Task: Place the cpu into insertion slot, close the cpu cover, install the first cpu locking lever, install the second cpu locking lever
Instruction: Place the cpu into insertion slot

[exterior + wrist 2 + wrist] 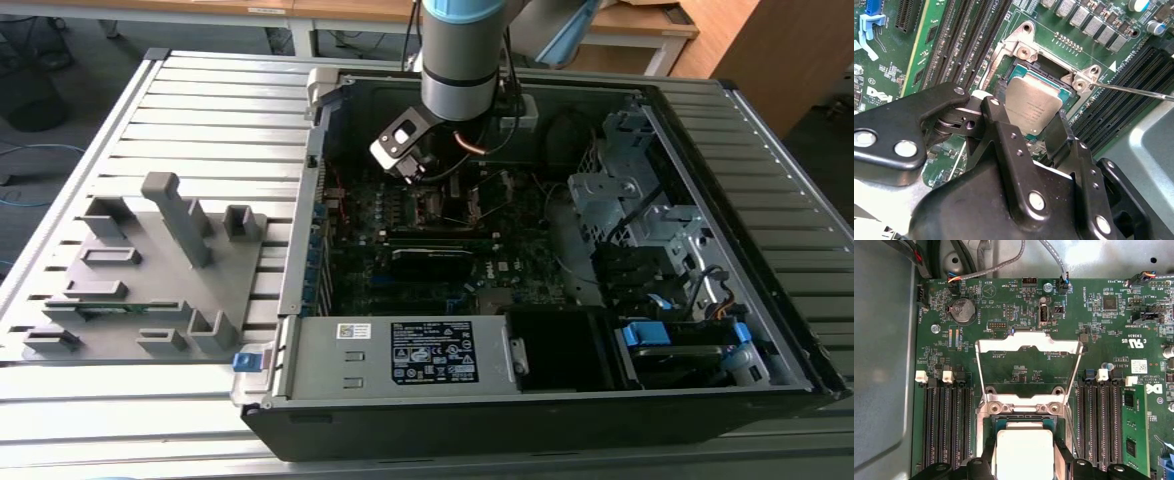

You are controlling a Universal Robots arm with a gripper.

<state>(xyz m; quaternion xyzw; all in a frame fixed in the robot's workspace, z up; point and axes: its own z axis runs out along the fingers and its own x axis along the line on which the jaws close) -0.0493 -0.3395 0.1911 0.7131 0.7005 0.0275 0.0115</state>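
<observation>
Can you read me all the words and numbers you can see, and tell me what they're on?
White lettering all over the green motherboard: too small to read for sure.
Faint marking on the cpu top: too faint to read.
Black label plate on the grey box: too small to read.
White sticker beside it: too small to read.
One sign: a white triangle printed on the motherboard.

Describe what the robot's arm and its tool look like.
The arm is a silver-grey round tube with a light blue joint cap, a thin dark cable running beside it. Its tool is matte black, built of blocky linked plates with silver screws and rivets and two flat fingers.
</observation>
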